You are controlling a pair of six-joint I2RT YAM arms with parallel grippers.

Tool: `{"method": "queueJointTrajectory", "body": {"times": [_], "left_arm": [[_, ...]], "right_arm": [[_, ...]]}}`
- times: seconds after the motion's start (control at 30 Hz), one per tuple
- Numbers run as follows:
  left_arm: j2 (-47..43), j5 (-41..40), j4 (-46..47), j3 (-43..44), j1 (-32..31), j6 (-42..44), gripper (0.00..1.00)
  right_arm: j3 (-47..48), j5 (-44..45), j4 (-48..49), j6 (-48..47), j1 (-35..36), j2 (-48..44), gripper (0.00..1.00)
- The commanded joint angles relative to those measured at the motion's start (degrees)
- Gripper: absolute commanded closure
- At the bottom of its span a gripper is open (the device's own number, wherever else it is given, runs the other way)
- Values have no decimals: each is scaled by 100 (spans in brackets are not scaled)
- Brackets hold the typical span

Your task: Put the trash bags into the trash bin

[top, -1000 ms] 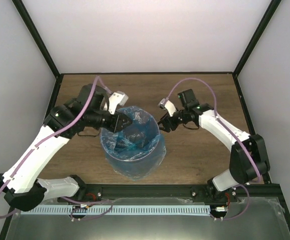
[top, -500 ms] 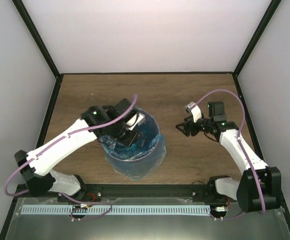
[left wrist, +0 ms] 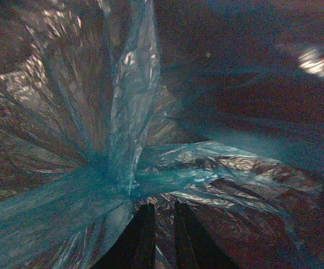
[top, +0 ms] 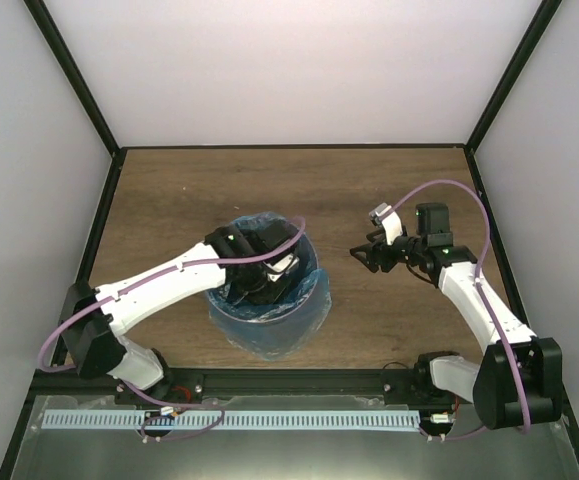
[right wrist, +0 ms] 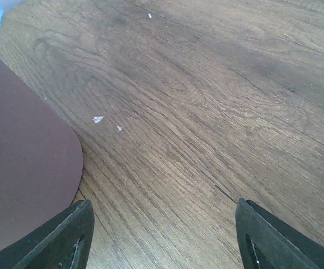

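The left gripper (left wrist: 162,232) reaches down inside the mauve trash bin (right wrist: 22,174), its fingers drawn together to a thin slit; whether they pinch any film cannot be told. Just ahead of its fingertips, the light-blue trash bag (left wrist: 122,112) lines the bin in gathered, glossy folds. The right gripper (right wrist: 163,208) hovers over the wooden table (right wrist: 206,112) with fingers spread wide, holding nothing, the bin just beside one finger.

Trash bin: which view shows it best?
Top external: the whole trash bin shows, lined with the blue bag. Right wrist catches only a patch of its mauve wall. Left wrist sees just bag film inside.
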Motion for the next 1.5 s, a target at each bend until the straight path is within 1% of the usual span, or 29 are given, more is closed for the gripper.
{"method": "queueJointTrajectory", "body": {"times": [0.0,0.17,0.63,1.0,1.37,1.47], "left_arm": [[-49,100,339,-375,-36,53,90],[101,299,597,-702,-37,96,92],[445,678,1292,-1458,-35,208,93],[959,846,1591,-1725,-40,353,93],[1431,1036,1889,-1816,-34,467,93],[1519,1064,1898,-1817,-41,511,93]], "right_arm": [[125,-24,102,-131,2,3,29],[113,-27,101,-134,2,-21,29],[108,1,93,-146,2,-39,29],[110,10,85,-194,2,-29,29],[114,28,93,-179,2,-26,29],[266,360,114,134,-21,-39,29]]}}
